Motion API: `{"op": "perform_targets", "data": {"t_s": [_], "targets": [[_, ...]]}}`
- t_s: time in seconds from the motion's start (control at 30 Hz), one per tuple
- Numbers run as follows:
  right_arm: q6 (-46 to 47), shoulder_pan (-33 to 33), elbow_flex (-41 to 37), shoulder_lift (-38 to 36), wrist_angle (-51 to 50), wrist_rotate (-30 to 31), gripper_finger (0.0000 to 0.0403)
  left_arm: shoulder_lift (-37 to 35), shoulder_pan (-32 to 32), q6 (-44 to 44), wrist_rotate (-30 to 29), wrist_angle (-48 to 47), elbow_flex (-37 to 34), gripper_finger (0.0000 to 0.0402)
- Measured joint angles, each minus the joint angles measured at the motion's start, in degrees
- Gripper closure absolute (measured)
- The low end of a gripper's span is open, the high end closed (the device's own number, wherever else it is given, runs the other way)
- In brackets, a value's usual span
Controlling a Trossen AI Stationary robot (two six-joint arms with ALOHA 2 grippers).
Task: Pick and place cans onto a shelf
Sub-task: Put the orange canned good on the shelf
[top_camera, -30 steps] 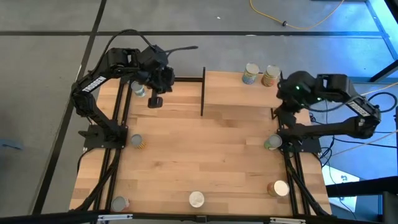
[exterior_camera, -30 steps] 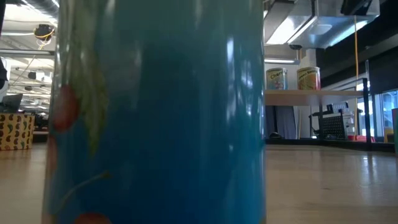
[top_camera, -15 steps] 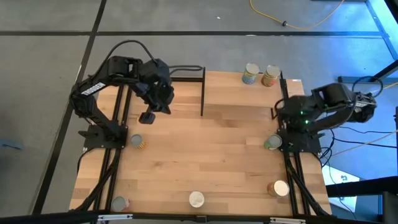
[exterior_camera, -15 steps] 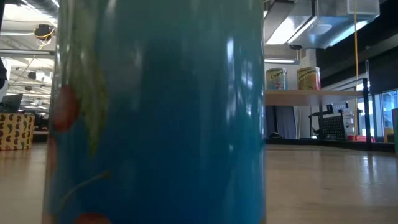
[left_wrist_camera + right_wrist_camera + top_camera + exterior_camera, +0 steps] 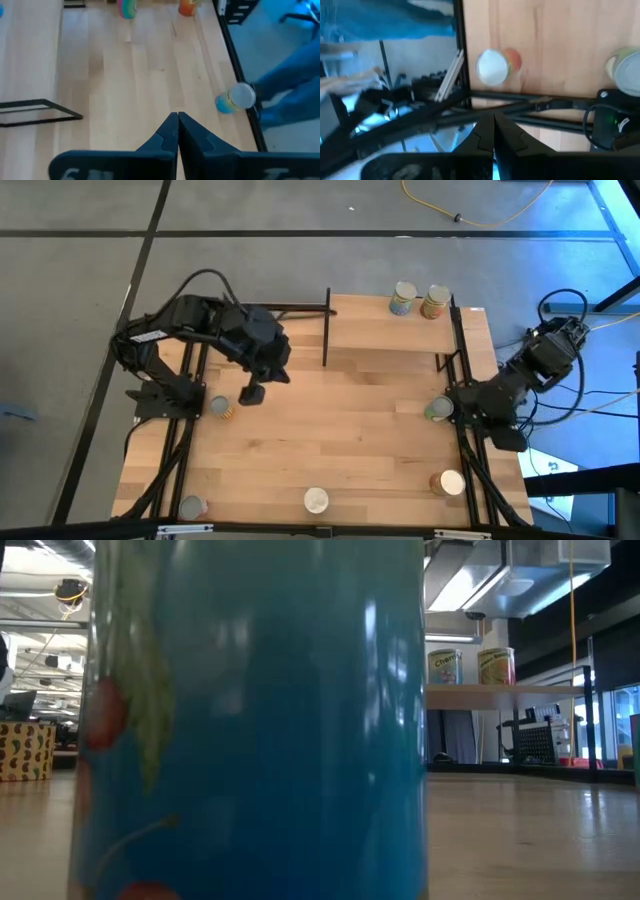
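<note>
the high view shows two yellow-labelled tins (image 5: 418, 300) on the raised light-wood shelf (image 5: 385, 325), with the clenched, empty left claw (image 5: 252, 393) over the wooden surface (image 5: 330, 440) and the right claw (image 5: 494, 131), also clenched and empty, off its right edge. the low view is mostly blocked by a blue can (image 5: 250, 720) close to the lens, though both shelf tins show beyond it.

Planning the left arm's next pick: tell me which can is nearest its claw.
The can at the table's left edge, just left of the left claw. The others sit along the front edge, right side, or shelf.
</note>
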Motion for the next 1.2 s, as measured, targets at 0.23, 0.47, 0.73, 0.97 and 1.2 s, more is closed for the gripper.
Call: {"op": "perform_targets", "data": {"t_s": [0.23,0.47,0.73,0.97,1.2], "targets": [[5.1,7.8,0.0,3.1,3.2,0.4,0.0401,0.7,-6.6,-7.8,-7.8,0.3,0.0,0.0402],[7.2,8.4,0.0,8.9,4.0,3.7,0.0363,0.6,-10.1,-8.8,-10.5,0.3,0.0,0.0402],[0.7,10.0,0.0,16.6,3.5,7.8,0.0329,0.6,-12.2,-8.2,-10.8,0.1,0.0,0.0402],[1.4,11.3,-8.0,19.8,3.9,10.5,0.033,0.6,-13.8,-7.3,-10.8,0.1,0.0,0.0402],[2.3,11.3,-20.6,15.5,18.8,9.0,0.0349,0.6,-14.7,-7.4,-10.8,0.1,0.0,0.0402]]}}
